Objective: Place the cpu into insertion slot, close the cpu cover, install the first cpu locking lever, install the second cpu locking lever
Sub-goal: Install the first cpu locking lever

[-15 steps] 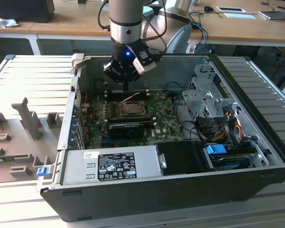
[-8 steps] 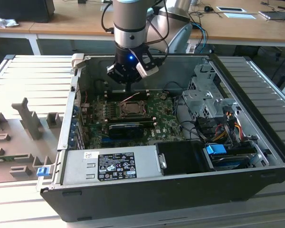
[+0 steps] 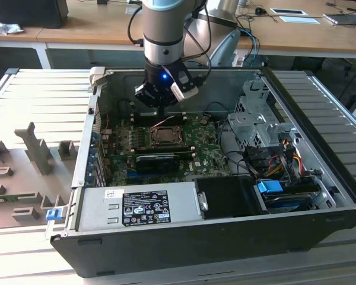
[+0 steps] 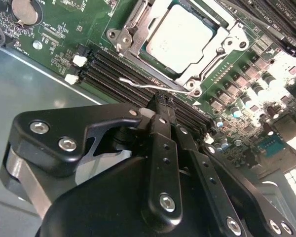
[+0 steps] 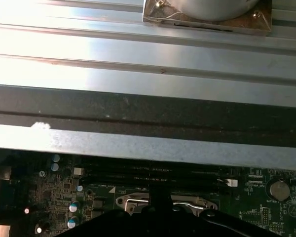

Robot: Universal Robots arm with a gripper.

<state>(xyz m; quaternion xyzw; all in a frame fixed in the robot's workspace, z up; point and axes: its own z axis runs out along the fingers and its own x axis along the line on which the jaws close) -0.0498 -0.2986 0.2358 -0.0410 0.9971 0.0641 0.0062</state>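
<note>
End effector (image 4: 160, 106) black, lower centre of second wrist view, fingers pressed together, tips touching thin wire locking lever (image 4: 148, 87). Just beyond, upper centre: cpu (image 4: 180, 37) seated in insertion slot (image 4: 138, 37), cpu cover (image 4: 214, 59) closed around it. Green circuit board (image 4: 64, 44) surrounds.
</note>
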